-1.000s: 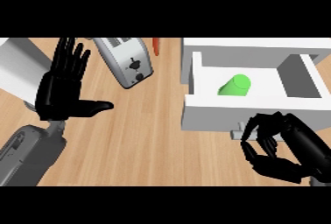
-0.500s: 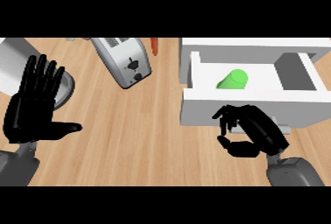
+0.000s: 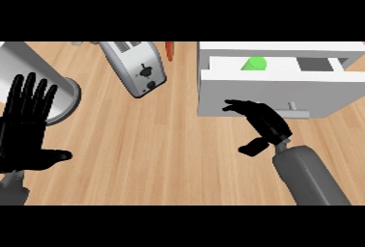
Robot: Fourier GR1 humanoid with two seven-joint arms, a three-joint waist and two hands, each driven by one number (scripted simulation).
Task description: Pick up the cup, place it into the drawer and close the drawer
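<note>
The green cup (image 3: 254, 63) lies inside the white drawer (image 3: 271, 91) at the upper right; only its top shows in the narrow opening behind the drawer's front panel. My right hand (image 3: 262, 121) is against the lower left of that front panel, beside the grey handle (image 3: 296, 112). Its fingers are stretched toward the panel, its thumb hangs down, and it holds nothing. My left hand (image 3: 27, 126) rests open at the far left, fingers up, away from the drawer.
A silver toaster (image 3: 135, 67) lies at an angle at the top centre, with a thin red-orange object (image 3: 170, 49) just right of it. A grey round vessel (image 3: 44, 79) stands at the upper left, behind my left hand. Bare wooden counter (image 3: 164, 144) fills the middle.
The drawer has slid inward, so its opening is narrower and the cup shows less. My right hand rose to the front panel and uncurled. My left hand shifted to the left edge.
</note>
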